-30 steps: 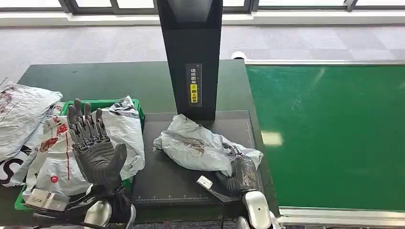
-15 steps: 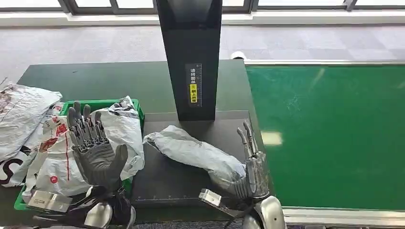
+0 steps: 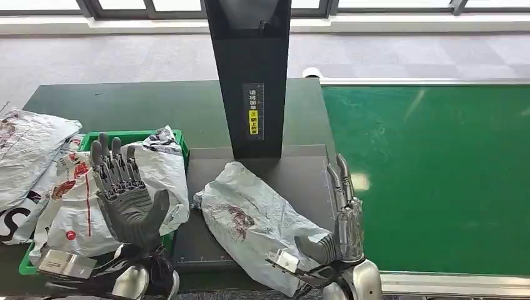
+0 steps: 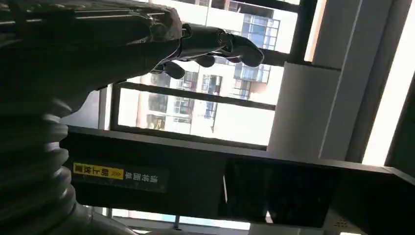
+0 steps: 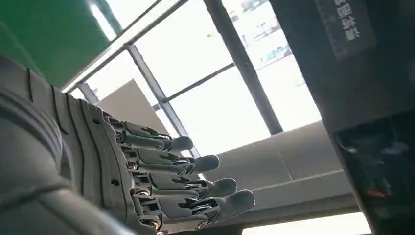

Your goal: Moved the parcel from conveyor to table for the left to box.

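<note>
Grey parcel (image 3: 253, 219) is laid on counter (image 3: 156, 103) for boxing; right hand (image 3: 340, 234) fingers (image 3: 342, 181) spread, released; left hand (image 3: 125, 200) held open, empty.

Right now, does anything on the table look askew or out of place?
Yes. The grey parcel lies diagonally across the dark mat, its near end hanging past the mat's front edge by the right hand. The green bin is overfilled, with bags spilling over its sides.

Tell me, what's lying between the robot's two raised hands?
In the head view, the grey parcel lies on the dark mat between the left hand and the right hand; its near end rests against the right hand.
</note>
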